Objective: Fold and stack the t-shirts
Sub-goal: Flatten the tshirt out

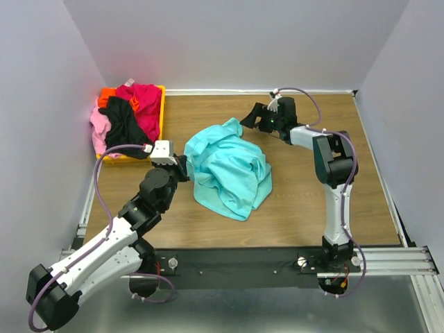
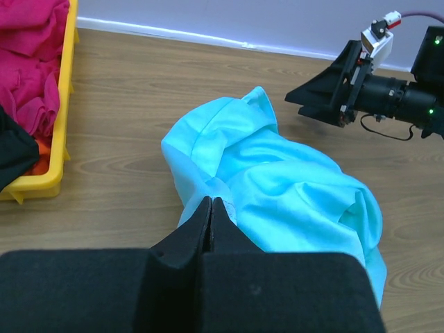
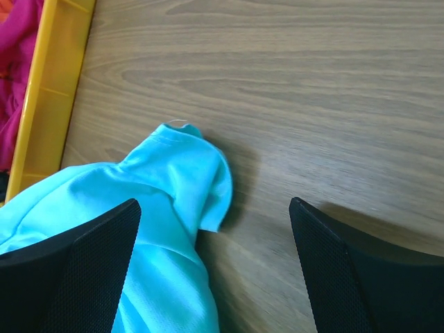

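One turquoise shirt lay crumpled, left pincer pressed together at its nine o'clock edge, right pincer spread at one o'clock.

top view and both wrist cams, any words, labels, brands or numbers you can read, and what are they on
No text can be read in any view.
The turquoise t-shirt shows no print or label.
A small white tag on the t-shirts in the yellow bin is too small to read.
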`<state>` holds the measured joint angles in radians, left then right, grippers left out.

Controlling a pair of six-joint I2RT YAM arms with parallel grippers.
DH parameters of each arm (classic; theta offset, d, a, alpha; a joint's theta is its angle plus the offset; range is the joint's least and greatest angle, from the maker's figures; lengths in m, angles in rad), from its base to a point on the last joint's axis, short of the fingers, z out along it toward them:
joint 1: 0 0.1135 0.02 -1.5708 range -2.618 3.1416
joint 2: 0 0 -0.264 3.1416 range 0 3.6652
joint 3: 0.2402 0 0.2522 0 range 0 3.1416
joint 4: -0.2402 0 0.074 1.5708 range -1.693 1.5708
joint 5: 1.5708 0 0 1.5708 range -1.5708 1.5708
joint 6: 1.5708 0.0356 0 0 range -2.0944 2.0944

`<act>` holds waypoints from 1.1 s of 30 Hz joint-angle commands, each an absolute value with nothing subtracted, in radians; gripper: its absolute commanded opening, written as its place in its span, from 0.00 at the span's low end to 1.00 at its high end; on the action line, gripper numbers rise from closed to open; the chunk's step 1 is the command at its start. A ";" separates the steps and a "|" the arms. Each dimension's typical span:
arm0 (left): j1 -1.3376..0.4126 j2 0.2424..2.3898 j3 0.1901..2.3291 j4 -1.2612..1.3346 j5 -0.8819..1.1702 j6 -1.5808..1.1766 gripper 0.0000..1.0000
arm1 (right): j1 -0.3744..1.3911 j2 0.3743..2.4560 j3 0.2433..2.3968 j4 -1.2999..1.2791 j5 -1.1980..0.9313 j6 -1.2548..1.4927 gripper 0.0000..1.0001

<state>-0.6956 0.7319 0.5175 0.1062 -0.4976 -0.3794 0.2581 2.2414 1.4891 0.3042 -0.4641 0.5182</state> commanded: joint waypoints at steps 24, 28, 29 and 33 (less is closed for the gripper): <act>-0.689 0.756 0.471 0.152 -0.443 -0.388 0.00 | 0.403 2.560 1.948 0.118 -0.397 0.537 0.55; -0.689 0.781 0.460 0.181 -0.451 -0.388 0.00 | 0.405 2.517 1.921 0.121 -0.396 0.531 0.01; -0.690 0.790 0.460 0.186 -0.468 -0.388 0.00 | 0.403 2.502 1.896 0.121 -0.391 0.525 0.00; -0.687 0.836 0.462 0.225 -0.540 -0.387 0.00 | 0.390 2.322 1.800 0.120 -0.354 0.467 0.01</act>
